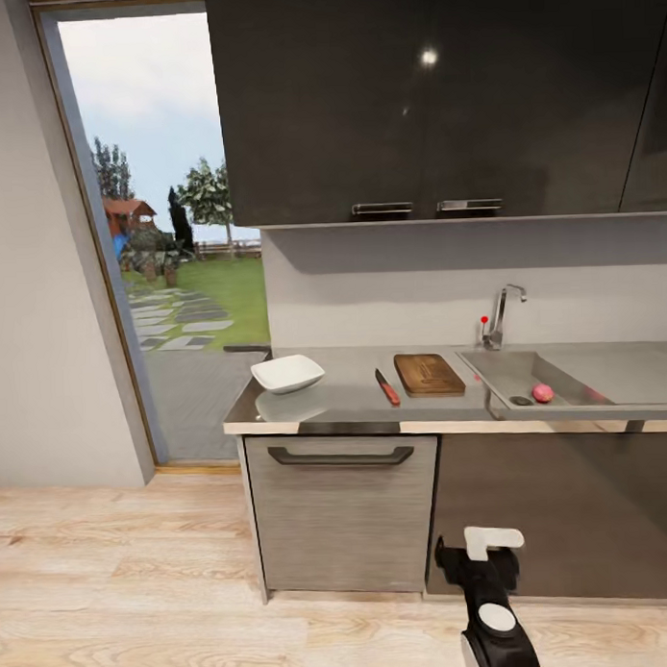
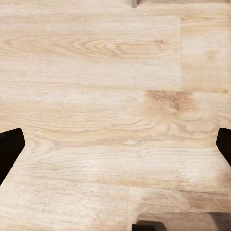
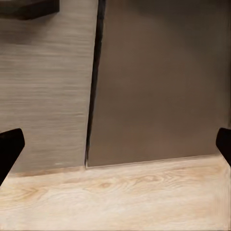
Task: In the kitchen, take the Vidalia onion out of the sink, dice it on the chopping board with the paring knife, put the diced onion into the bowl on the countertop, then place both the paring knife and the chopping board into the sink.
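Left gripper (image 2: 115,144): fingers spread wide, empty, over pale grained wood floor (image 2: 96,72). Right gripper (image 3: 115,144): fingers apart, empty, facing matte cabinet fronts (image 3: 159,86).

In the head view, right of centre, the pink Vidalia onion (image 1: 542,393) lies in the steel sink (image 1: 566,369). Left of it on the glossy grey countertop (image 1: 350,395): rounded wooden chopping board (image 1: 428,373), red-handled paring knife (image 1: 386,386), white square bowl (image 1: 288,373).
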`<state>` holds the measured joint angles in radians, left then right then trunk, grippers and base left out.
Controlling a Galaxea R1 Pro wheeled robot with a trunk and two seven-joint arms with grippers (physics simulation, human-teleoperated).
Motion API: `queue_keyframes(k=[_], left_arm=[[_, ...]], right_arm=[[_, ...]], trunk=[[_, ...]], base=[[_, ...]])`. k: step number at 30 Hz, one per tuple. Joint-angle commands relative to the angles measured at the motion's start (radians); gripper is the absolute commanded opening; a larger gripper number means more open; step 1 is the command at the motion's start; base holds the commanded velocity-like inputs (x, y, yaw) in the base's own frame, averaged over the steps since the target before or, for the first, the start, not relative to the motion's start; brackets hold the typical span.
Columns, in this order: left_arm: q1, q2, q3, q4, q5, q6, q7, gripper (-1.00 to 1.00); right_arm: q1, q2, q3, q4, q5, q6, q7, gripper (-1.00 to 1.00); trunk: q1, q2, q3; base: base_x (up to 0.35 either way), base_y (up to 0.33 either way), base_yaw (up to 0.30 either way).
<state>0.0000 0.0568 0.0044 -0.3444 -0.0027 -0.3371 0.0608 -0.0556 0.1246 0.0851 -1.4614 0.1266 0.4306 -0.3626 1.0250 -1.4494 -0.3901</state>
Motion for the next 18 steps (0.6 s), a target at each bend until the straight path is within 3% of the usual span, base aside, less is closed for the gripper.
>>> queue_keyframes(k=[1,4,5,7,12,18], left_arm=[[0.0,0.0,0.0,-0.001,0.0,-0.002,0.002,1.0],[0.0,0.0,0.0,0.0,0.0,-0.002,0.002,1.0],[0.0,0.0,0.001,0.005,0.0,-0.002,0.002,1.0],[0.0,0.0,0.001,0.01,0.0,-0.002,0.002,1.0],[0.0,0.0,0.002,0.018,0.0,-0.002,0.001,1.0],[0.0,-0.001,0.002,0.021,0.001,-0.002,0.001,1.0]], right_arm=[[-0.024,0.013,0.002,-0.01,0.032,0.042,-0.005,1.0],[-0.089,0.05,0.003,-0.02,0.086,0.119,-0.01,1.0],[-0.155,0.05,0.004,-0.024,0.13,0.17,-0.014,1.0],[-0.198,0.05,0.004,-0.025,0.153,0.197,-0.018,1.0],[-0.309,0.05,0.004,-0.026,0.182,0.296,-0.029,1.0],[-0.508,0.05,0.004,-0.018,0.185,0.425,-0.028,1.0]], trunk=[[0.0,-0.001,-0.001],[0.0,-0.001,-0.001],[0.0,-0.001,-0.001],[0.0,-0.001,-0.001],[0.0,-0.001,-0.001],[0.0,-0.001,-0.001]], base=[[0.0,0.0,0.0],[0.0,0.0,0.0],[0.0,0.0,0.0],[0.0,0.0,0.0],[0.0,0.0,0.0],[0.0,0.0,0.0]])
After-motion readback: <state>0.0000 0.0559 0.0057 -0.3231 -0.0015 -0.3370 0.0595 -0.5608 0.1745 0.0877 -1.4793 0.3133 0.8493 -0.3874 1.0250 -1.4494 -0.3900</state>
